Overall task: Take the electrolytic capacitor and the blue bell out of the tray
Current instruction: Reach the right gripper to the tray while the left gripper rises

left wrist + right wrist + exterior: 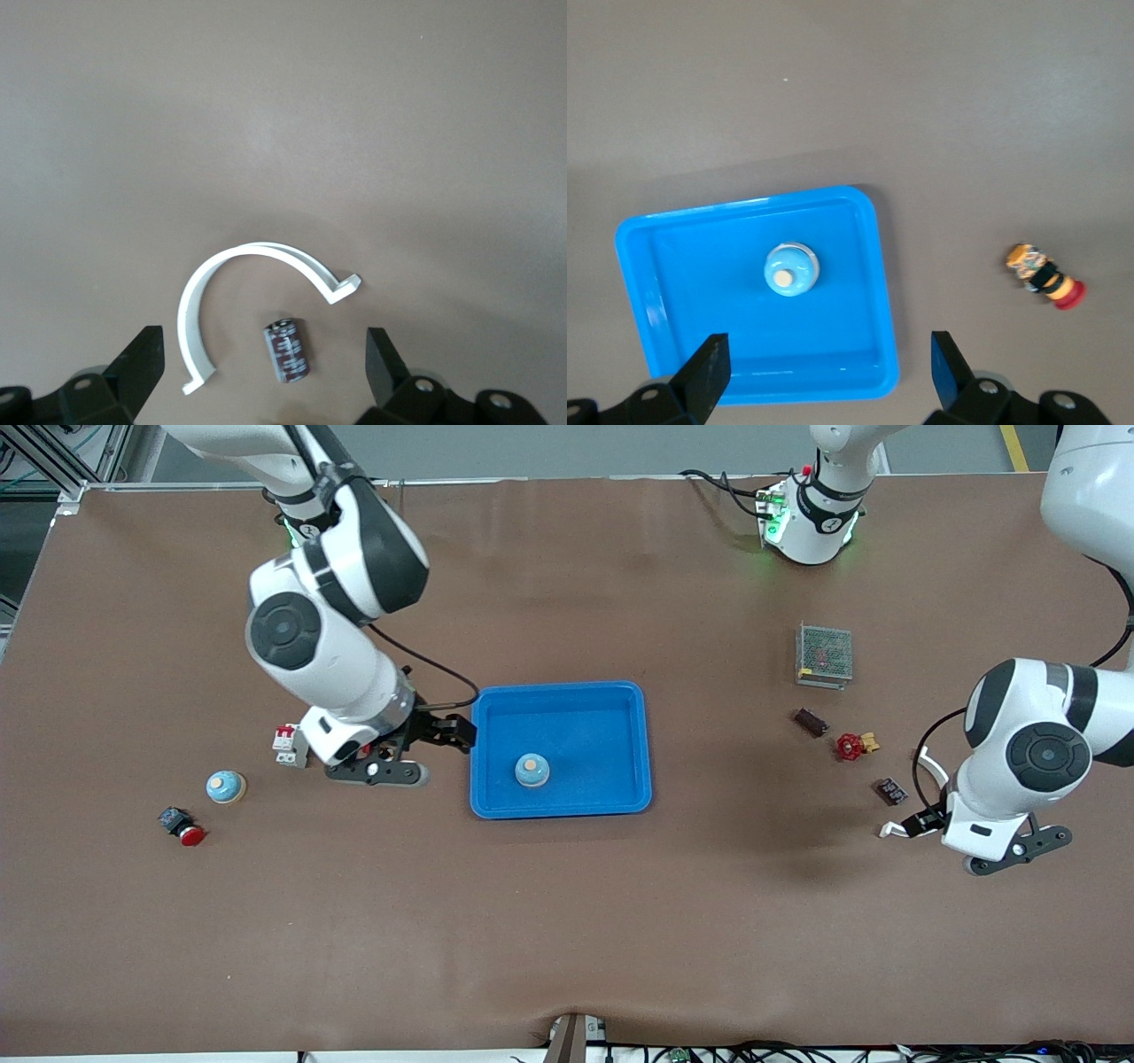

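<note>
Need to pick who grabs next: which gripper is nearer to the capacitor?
Left. The left gripper hangs open right over the capacitor, beside the white clip. The right gripper, also open, is by the blue tray.

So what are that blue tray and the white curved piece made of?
The blue tray looks like glossy moulded plastic: even colour, rounded corners, shiny glints on its walls. The white curved piece seems matte plastic too, thin and uniformly white, though painted metal can't be excluded.

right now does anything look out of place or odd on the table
Nothing looks damaged or spilled. One bell sits upright in the blue tray, a second bell stands on the table toward the right arm's end, and the capacitor lies on its side outside the tray.
</note>
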{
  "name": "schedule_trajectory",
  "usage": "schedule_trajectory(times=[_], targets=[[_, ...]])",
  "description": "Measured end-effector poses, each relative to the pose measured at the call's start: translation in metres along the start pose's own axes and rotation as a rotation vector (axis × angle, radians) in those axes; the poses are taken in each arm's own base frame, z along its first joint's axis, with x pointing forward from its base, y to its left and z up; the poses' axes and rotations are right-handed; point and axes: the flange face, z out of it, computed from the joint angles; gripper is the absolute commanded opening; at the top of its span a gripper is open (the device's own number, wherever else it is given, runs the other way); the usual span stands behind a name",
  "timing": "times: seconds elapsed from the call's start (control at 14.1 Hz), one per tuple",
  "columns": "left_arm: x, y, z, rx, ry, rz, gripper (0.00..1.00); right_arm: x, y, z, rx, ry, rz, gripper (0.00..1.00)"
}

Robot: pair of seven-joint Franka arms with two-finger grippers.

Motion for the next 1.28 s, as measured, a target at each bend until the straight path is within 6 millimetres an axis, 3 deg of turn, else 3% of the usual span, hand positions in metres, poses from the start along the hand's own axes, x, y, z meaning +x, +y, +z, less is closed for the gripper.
schedule_trajectory(times=[0.21,0.64,0.99,1.28], targets=[[-0.001,-0.007,-0.026,-0.025,-0.012,0.031,1.00,-0.017,-0.032,0.027,-0.019,0.014,0.021,1.00],[0.006,-0.043,-0.110,-0.079,-0.084,0.081,1.00,-0.036,-0.077,0.098,-0.019,0.049,0.063,1.00],[-0.004,-0.041,-0.154,-0.093,-0.064,0.096,1.00,-0.032,-0.084,0.150,-0.035,0.069,0.061,1.00],[-0.016,-0.035,-0.182,-0.089,-0.045,0.111,1.00,-0.029,-0.081,0.174,-0.054,0.077,0.049,1.00]])
